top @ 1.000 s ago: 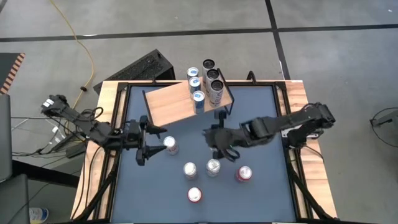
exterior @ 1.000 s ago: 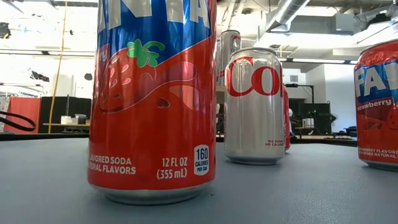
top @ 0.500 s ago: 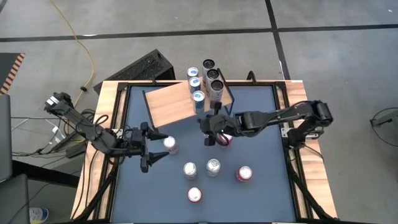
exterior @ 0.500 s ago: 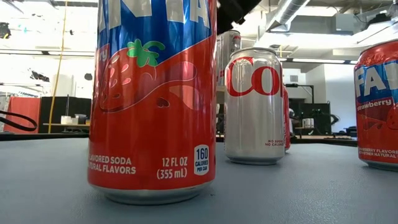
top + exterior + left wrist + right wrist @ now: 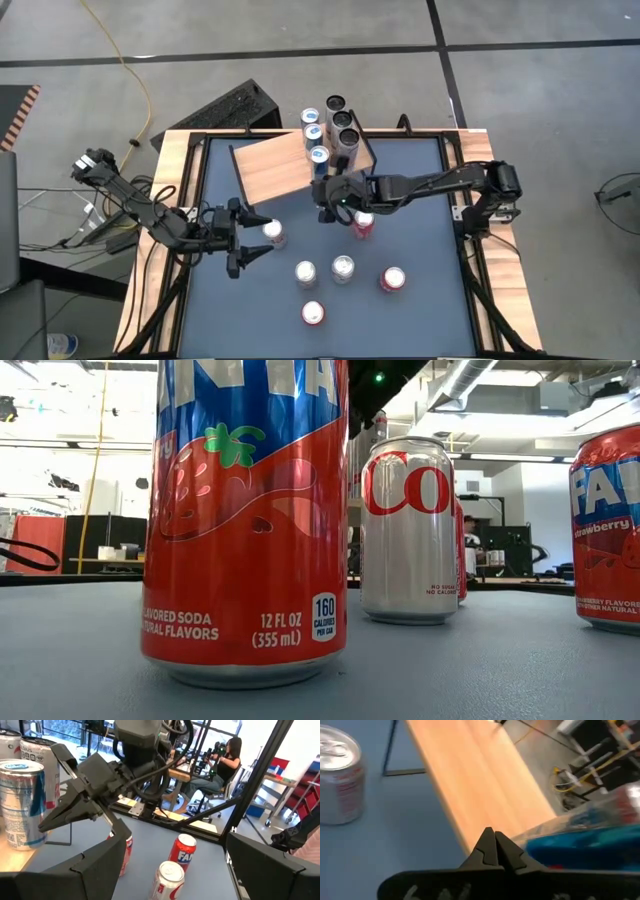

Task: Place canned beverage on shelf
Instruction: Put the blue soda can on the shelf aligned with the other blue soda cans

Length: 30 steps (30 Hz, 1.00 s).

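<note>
1. Your right gripper (image 5: 322, 190) hangs at the front edge of the shelf (image 5: 270, 168), jaws clenched tip to tip on nothing; the right wrist view shows the two dark fingers (image 5: 490, 851) meeting in a point over the board's edge.
2. Your left gripper (image 5: 246, 245) sits spread wide and empty, lined up in the high view with a silver can (image 5: 272, 232) on the tabletop (image 5: 420, 310), just in front of the shelf. Whether it touches that can I cannot tell.
3. Task's thing: six loose cans stand on the tabletop. Besides the silver can there are two more silver ones (image 5: 342, 268), a strawberry soda can (image 5: 392, 279), another red-labelled can (image 5: 314, 313), and a red can (image 5: 362, 222) directly under your right forearm. None is in a gripper.
4. Risk: that forearm lies low over the red can and close to the blue-and-silver cans (image 5: 318, 158) already on the board. A sideways sweep would likely topple either; they are tall, narrow cylinders on small bases.
5. Risk: the shut gripper could catch the board's lip and shove the shelf, which stands on thin black legs and looks light.
6. Risk: if the left gripper closes off-centre, the smooth round wall may squirt out and roll.
7. Materials: glossy thin aluminium cans, matte blue-grey tabletop, pale smooth wood board, black metal wire legs.
</note>
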Each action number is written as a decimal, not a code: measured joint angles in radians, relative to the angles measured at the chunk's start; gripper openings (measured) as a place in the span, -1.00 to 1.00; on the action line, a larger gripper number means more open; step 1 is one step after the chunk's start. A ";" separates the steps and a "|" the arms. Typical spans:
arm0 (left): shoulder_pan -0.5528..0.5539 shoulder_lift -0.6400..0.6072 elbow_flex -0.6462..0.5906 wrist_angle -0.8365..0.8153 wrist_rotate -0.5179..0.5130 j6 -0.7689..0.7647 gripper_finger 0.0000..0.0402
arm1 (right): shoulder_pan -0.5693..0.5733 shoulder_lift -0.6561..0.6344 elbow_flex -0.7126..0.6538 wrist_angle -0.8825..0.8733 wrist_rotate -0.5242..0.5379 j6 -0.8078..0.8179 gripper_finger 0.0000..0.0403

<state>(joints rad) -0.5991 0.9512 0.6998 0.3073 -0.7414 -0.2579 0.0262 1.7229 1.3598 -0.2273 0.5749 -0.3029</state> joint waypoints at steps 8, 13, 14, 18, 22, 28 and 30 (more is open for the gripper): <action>0.000 0.000 0.000 -0.001 0.000 0.006 0.66 | 0.028 -0.003 0.000 0.001 0.098 -0.059 -1.00; 0.000 0.000 0.000 -0.002 0.000 0.010 0.66 | 0.083 -0.003 0.000 -0.001 0.146 -0.127 -1.00; 0.000 0.000 0.000 -0.002 0.000 0.010 0.66 | 0.094 -0.003 0.000 -0.002 0.165 -0.145 -1.00; 0.000 0.000 0.000 -0.002 0.000 0.013 0.66 | 0.136 -0.003 0.000 -0.004 0.296 -0.271 -1.00; 0.000 0.000 0.000 -0.005 0.000 0.015 0.66 | 0.148 -0.004 0.000 -0.004 0.321 -0.360 -1.00; 0.000 0.000 0.000 -0.014 0.000 0.018 0.66 | 0.120 -0.001 0.000 -0.001 0.322 -0.400 -1.00; 0.000 0.000 0.000 -0.021 0.000 0.018 0.66 | 0.107 -0.001 0.000 -0.001 0.325 -0.400 -1.00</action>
<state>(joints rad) -0.5987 0.9512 0.6998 0.2861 -0.7414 -0.2398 0.1328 1.7218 1.3602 -0.2279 0.8997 -0.7025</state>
